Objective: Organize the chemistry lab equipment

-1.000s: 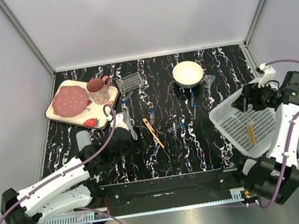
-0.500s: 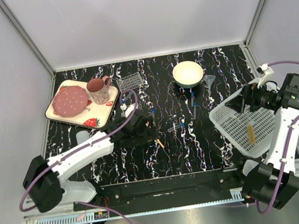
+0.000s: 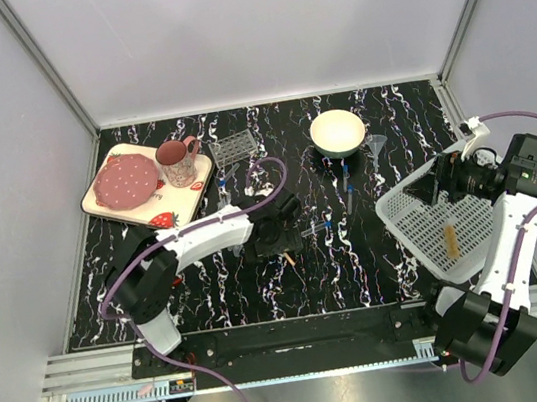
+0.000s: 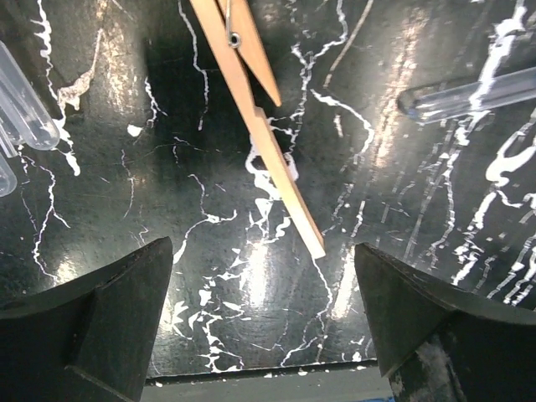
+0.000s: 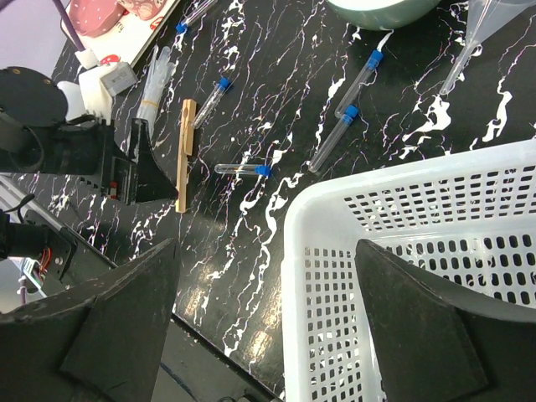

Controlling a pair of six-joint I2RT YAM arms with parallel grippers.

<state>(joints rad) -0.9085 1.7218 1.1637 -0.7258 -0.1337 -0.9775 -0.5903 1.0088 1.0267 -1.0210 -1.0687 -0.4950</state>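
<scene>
The loose equipment lies scattered over the middle of the dark worktop (image 3: 360, 268). The white basket (image 3: 397, 217) at the right of the top view seems to be the place where it is collected, because one tan stick (image 3: 449, 240) lies already inside it. The left hand (image 4: 261, 285) hangs low over the wooden clip (image 4: 260, 142), in the centre of the top view, probably because this is the next piece to take. In the left wrist view the clip lies flat on the worktop and runs slanting from the top edge down to the middle, its lower end reaching toward the gap between the two fingers (image 4: 109, 327). These fingers are spread wide, one at each lower corner of the frame. They touch neither the clip nor the blue-capped tube (image 4: 469, 96) at the upper right, so this hand holds nothing. For a sure grip it should likely go further along the clip, since only the tip is near the fingers. The right hand (image 5: 266, 285) hangs over the left corner of the basket, also spread wide and empty as far as one can see; whether it touches the rim cannot be told. More tubes (image 5: 331, 138) and the funnel (image 5: 477, 33) lie apart on the worktop above the basket in that view.
</scene>
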